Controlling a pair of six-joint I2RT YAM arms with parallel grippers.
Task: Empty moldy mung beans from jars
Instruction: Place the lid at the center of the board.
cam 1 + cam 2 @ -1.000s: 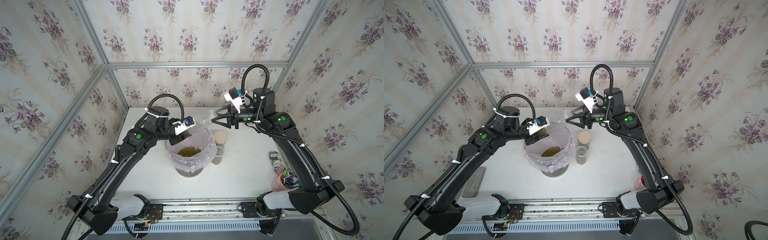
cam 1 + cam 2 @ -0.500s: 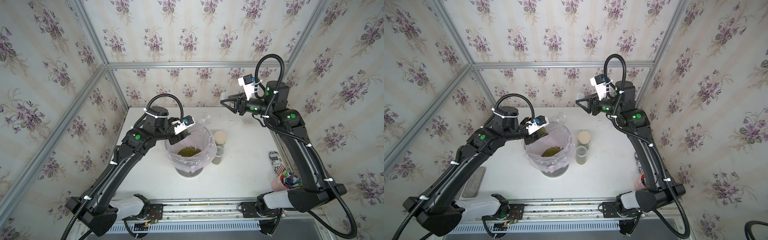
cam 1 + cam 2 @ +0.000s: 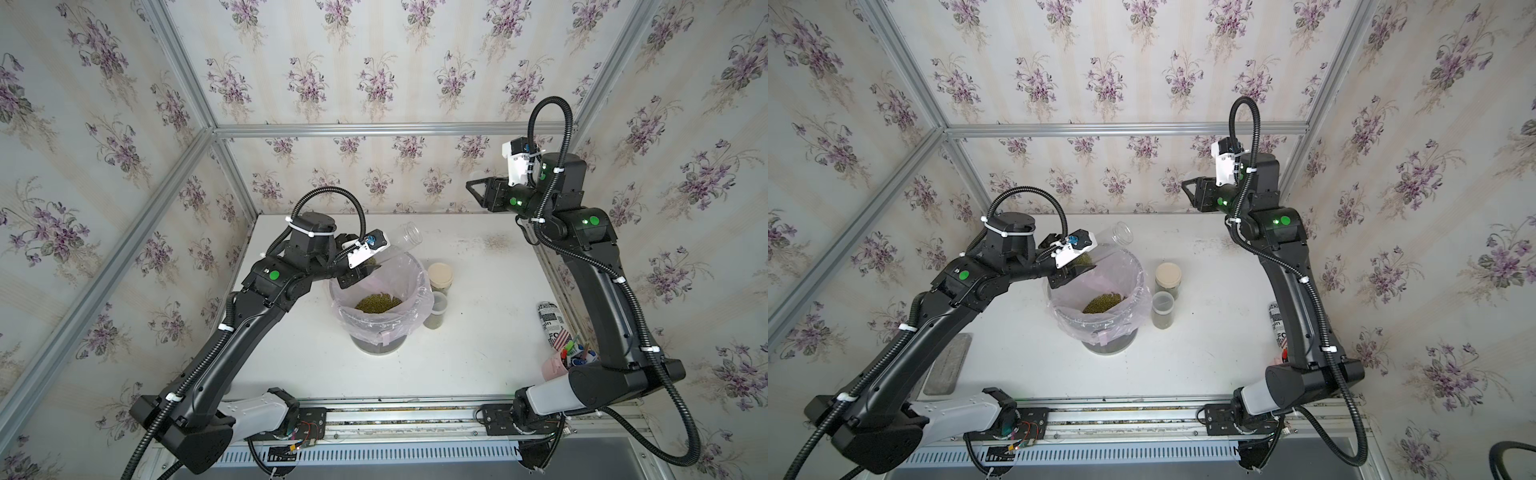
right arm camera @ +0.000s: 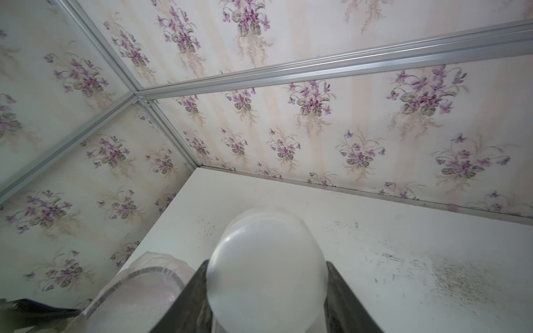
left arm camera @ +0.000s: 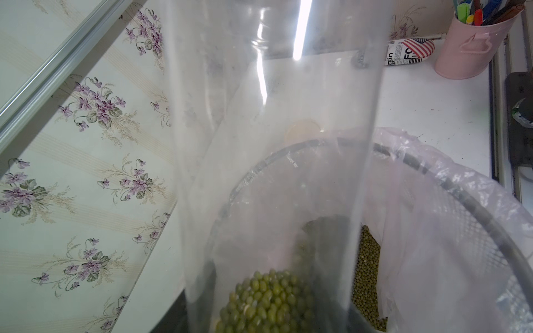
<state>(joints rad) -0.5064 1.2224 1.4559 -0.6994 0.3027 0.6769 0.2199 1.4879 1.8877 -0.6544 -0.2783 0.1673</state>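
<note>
Step in hand, by my judgement: emptying of one jar, uncapped but not yet tipped. Left gripper (image 3: 363, 270) is clamped on the open jar (image 3: 401, 241). It holds the jar slanted above the far rim of the bin (image 3: 376, 343), mouth higher than base and pointing past that rim. Mung beans (image 5: 265, 302) lie at the base end of this jar, as the left wrist view shows. A heap of beans (image 3: 378, 301) sits in the bin's pink liner.

Just right of the bin stand the tan-lidded jar (image 3: 440, 276) and, nearer the front, the white-lidded jar (image 3: 438, 309). Both are capped and show greenish contents. Right gripper (image 3: 476, 192) is raised near the back wall, well apart from the bin, its jaws closed on the loose lid (image 4: 266, 268).

Next move, assessed: the left wrist must roll so that the mouth drops below the base and comes inside the rim. Otherwise beans would land on the table (image 3: 478, 353).

Count:
- Jars: three (one held, two standing).
- Lids: three (one held, two fitted).
- Bins: one.
- Grippers: two.
- Printed can (image 3: 550, 320): one.
- Pink cup (image 3: 555, 368): one.
</note>
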